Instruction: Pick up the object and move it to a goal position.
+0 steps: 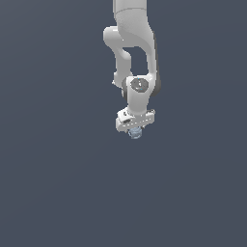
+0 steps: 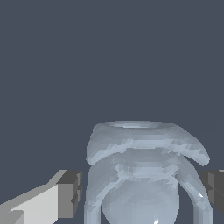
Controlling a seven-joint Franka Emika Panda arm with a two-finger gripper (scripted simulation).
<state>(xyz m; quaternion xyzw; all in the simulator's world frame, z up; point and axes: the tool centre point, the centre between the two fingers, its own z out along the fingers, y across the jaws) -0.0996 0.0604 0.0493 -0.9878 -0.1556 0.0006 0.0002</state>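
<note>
- Exterior view: 1 white arm (image 1: 132, 46) is reaching down, with the gripper (image 1: 135, 129) at its lower end and the object (image 1: 136, 133) sitting directly beneath the white gripper bar (image 1: 135, 118).
- Wrist view: the object (image 2: 144, 170), a pale blue-grey ridged lump, is filling the space between 2 dark finger pads (image 2: 70, 194).
- Jaw state: the jaws are standing partly closed with the object between them. The far pad (image 2: 214, 190) appears to be touching the object's side; a thin gap seems to be showing at the near pad, so firm contact on both sides cannot be told.
- Risk: if the grip is bearing on only 1 side, the rounded, ridged surface could be slipping or rolling out during travel toward the goal. No goal marker is showing in either view.
- Orientation: the object is looking roundish, with a rimmed, flared end facing away from the wrist camera. Its long axis appears to be running roughly along the fingers, though the squat shape is making this uncertain.
</note>
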